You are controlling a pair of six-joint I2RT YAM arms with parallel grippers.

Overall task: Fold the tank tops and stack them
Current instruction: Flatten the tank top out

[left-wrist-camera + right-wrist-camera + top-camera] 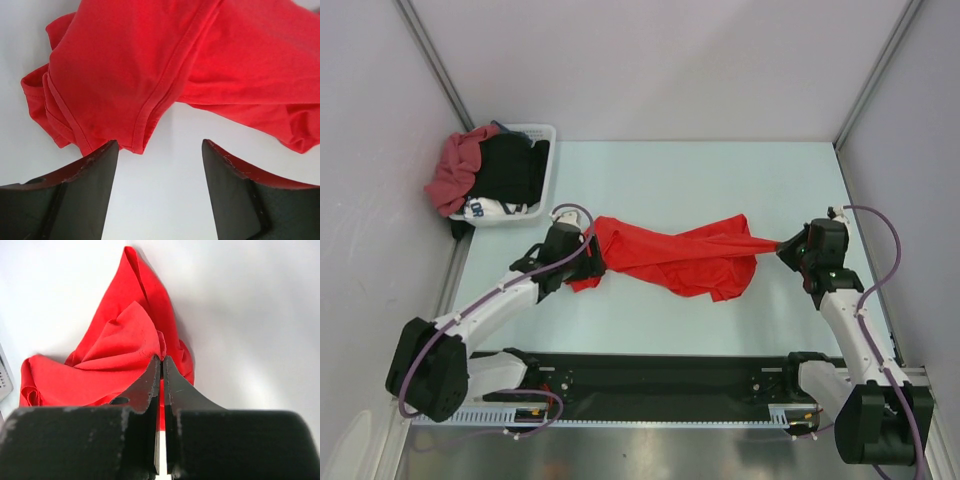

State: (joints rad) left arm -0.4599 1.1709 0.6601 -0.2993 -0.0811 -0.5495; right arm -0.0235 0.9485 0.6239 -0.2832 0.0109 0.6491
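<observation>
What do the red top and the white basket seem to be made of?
The red top: thin knit cloth, probably cotton jersey, matte; it falls in loose folds and shows stitched hems. The white basket: likely hard plastic, smooth; its walls look like a moulded grid, though it appears small.

Bright, even overhead light here: the desk reads pale, with only soft shadows hugging the red tank top. Wrist views: desk nearly blown white, a grey shadow beside the cloth, the left tool slightly soft up close.
</observation>
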